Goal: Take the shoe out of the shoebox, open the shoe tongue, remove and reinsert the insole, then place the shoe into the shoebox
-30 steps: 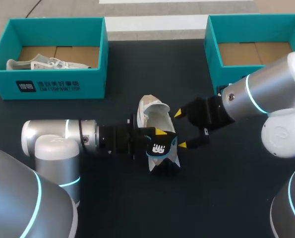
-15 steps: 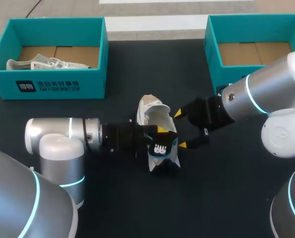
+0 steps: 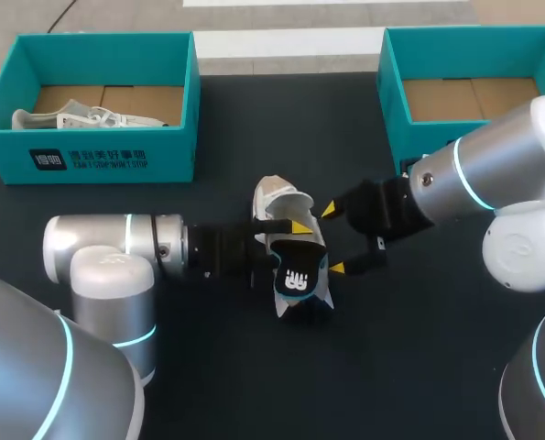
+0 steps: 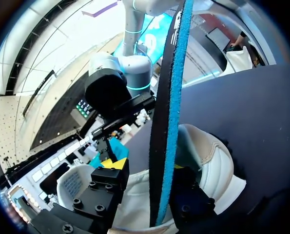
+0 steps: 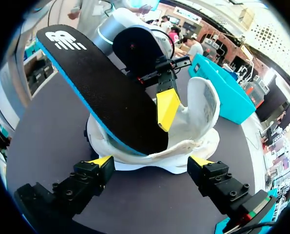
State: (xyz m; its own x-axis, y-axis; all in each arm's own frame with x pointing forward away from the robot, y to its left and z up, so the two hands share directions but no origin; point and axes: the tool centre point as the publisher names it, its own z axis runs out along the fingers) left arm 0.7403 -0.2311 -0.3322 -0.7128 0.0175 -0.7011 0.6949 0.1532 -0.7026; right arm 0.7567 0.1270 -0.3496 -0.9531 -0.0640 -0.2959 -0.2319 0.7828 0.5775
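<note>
The shoe lies on the table between the two arms, out of the box, which sits well behind it. The insole sticks up out of the shoe's mouth at a slant, one end still tucked inside. The left claw straddles the insole but is not clamped on it: in the left wrist view its yellow finger stands off the insole's black face. The right claw is spread wide just beside the shoe, touching nothing. The insole looks like thin, light foam (floppy, likely to buckle if shoved endwise), so I would pinch it flat across its faces near the raised end and feed it in along the sole. The shoe itself seems light, with a soft upper, and would probably skid on the dark table. The firmer heel or the sole's sides look like the best places for the right claw to steady it.
</note>
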